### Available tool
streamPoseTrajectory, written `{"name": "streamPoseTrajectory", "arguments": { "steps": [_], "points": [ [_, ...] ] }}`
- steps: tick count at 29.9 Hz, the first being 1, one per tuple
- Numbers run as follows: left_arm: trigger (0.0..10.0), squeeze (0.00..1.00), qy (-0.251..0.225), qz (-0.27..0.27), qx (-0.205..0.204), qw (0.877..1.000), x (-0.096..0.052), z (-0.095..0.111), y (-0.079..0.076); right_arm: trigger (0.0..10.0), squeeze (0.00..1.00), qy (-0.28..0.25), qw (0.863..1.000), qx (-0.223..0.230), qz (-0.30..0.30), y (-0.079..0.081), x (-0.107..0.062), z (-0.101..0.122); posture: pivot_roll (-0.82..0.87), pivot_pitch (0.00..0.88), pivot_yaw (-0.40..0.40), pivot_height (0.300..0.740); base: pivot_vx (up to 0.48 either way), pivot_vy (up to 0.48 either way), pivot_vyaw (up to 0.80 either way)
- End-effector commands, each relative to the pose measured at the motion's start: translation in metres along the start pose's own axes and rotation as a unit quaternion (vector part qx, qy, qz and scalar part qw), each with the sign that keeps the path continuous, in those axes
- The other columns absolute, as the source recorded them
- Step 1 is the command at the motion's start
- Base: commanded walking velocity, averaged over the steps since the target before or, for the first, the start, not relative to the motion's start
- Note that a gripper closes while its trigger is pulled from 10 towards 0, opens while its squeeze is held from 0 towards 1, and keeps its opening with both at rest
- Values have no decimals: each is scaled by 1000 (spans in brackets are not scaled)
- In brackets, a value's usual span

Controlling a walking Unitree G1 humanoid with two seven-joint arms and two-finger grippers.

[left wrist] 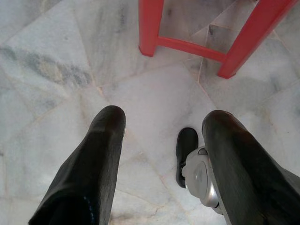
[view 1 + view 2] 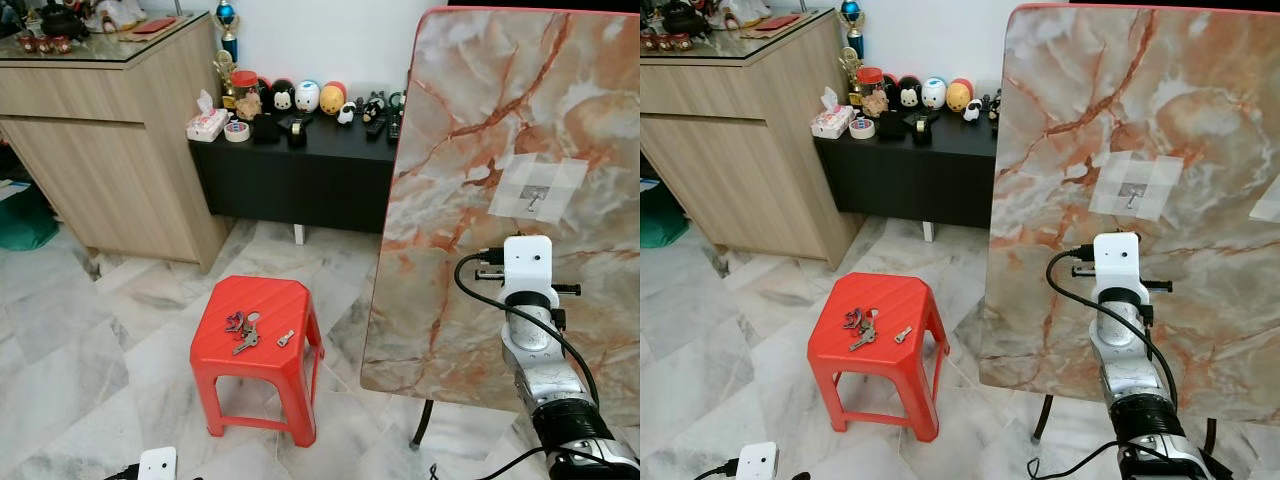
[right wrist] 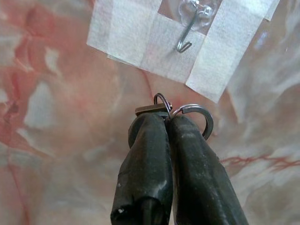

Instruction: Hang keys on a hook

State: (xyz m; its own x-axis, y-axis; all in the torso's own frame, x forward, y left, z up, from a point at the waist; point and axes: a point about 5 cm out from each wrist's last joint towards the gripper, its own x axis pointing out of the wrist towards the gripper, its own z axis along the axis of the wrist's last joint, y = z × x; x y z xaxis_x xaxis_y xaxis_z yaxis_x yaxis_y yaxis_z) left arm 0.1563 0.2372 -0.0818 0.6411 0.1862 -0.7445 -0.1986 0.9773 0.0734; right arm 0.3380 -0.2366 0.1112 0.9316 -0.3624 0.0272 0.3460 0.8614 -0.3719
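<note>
A small metal hook point(image 3: 187, 35) is taped with white strips onto an upright marble-patterned board point(image 2: 470, 150). My right gripper point(image 3: 167, 119) is shut on a key ring point(image 3: 194, 112), held just below the hook and apart from it. My right wrist point(image 2: 527, 265) is raised in front of the board under the taped patch point(image 2: 533, 197). A bunch of keys point(image 2: 243, 330) and a single key point(image 2: 286, 338) lie on a red plastic stool point(image 2: 290, 300). My left gripper point(image 1: 161, 119) hangs open over the floor near the stool's legs point(image 1: 150, 28).
A wooden cabinet point(image 2: 110, 150) stands at the left. A low black table point(image 2: 300, 170) with figurines and a tissue box runs along the back wall. The board rests on a thin black leg point(image 2: 425, 425). Marble floor point(image 2: 100, 330) surrounds the stool.
</note>
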Motion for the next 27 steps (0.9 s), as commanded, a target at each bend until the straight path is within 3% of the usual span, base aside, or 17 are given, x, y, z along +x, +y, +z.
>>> {"name": "streamPoseTrajectory", "arguments": {
  "steps": [1,27],
  "points": [
    [10000,0,11,3,10,1000,-1,-4,5,10000,0,-16,1000,2,-7,-5,4,11,23,0,-8,740,0,0,0],
    [10000,0,12,5,8,1000,-1,-4,6,10000,0,-41,998,30,28,3,10,32,22,0,-3,740,0,0,0]
  ]
}}
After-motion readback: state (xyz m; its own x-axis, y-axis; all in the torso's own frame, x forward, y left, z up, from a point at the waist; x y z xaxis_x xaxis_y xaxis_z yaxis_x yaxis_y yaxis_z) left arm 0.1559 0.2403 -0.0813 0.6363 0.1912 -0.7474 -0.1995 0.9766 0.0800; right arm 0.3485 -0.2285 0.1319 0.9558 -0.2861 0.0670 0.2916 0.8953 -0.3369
